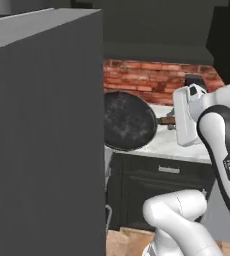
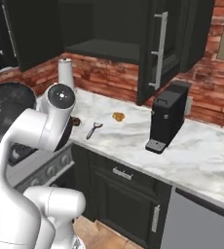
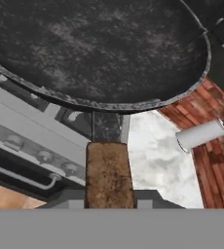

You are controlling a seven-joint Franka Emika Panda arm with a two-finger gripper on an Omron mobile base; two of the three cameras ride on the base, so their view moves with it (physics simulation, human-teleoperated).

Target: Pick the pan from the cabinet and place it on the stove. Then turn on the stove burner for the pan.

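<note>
Hand view is showing the gripper (image 3: 109,204) clenching the rough brown handle of the round, speckled black pan (image 3: 99,48) over the steel stove (image 3: 31,131).

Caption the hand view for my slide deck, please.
Gripper shut on the pan's handle, carrying the pan above the stove.

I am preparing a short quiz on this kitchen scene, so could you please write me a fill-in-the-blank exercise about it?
1. The hand is shut on the pan's ____.
2. The wall behind the counter is made of ____.
3. The black coffee machine stands on the ____.
4. The peeler lies between the pan and the ____ machine.

Missing words: handle; brick; counter; coffee
</note>
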